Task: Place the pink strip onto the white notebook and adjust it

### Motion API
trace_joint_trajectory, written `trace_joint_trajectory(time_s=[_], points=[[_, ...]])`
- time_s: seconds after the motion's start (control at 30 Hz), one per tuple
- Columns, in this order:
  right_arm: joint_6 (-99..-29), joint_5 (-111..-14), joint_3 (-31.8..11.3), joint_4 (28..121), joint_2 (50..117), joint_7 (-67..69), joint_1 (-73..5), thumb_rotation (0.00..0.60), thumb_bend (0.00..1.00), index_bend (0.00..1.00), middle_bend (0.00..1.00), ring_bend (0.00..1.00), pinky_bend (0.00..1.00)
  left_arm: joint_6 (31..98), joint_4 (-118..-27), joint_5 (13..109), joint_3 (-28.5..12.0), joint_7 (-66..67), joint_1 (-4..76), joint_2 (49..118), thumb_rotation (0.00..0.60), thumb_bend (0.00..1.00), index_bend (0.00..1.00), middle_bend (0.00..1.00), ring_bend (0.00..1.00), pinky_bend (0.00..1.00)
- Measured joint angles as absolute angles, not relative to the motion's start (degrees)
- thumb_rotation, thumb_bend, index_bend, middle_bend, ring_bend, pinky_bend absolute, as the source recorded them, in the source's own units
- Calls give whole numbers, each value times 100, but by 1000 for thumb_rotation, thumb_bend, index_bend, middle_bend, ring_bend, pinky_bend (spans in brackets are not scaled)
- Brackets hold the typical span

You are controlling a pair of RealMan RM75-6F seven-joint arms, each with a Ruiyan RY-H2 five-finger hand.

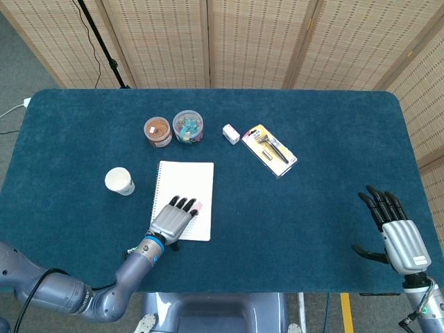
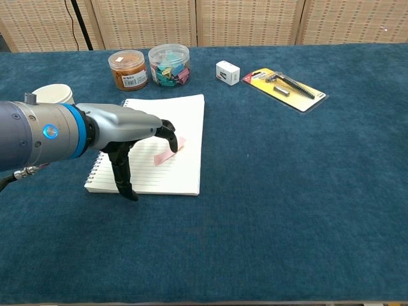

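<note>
The white lined notebook (image 1: pixel 185 184) (image 2: pixel 189 117) lies left of the table's middle. The pink strip (image 2: pixel 164 155) (image 1: pixel 198 205) lies slanted on its right half, near the right edge. My left hand (image 1: pixel 174 219) (image 2: pixel 136 129) is stretched flat over the notebook's lower part. Its dark fingertips (image 2: pixel 171 141) rest on the strip's upper end, and the thumb reaches down past the notebook's front edge. The hand grips nothing. My right hand (image 1: pixel 396 230) shows only in the head view, far right near the table's front edge, with its fingers spread and nothing in it.
A paper cup (image 1: pixel 119 182) (image 2: pixel 52 94) stands left of the notebook. Behind it are a brown-filled jar (image 1: pixel 157 132) (image 2: pixel 127 69), a jar of coloured clips (image 1: pixel 188 127) (image 2: pixel 169 64), a small white box (image 1: pixel 231 134) (image 2: pixel 227 72) and a packaged tool (image 1: pixel 270 150) (image 2: pixel 284 89).
</note>
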State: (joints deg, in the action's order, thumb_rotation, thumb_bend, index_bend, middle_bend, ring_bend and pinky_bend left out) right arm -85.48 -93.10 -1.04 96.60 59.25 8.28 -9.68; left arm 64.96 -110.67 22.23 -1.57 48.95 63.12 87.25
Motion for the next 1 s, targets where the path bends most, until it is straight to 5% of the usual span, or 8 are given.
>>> trace_joint_trajectory(time_s=[1.0], points=[[-8564,-9448,-124,9701,5903,906,-926,600,0,67,0,0,0,6643,-11147,2338,132,5098,6153,8686,600,0,210,0,0,0]])
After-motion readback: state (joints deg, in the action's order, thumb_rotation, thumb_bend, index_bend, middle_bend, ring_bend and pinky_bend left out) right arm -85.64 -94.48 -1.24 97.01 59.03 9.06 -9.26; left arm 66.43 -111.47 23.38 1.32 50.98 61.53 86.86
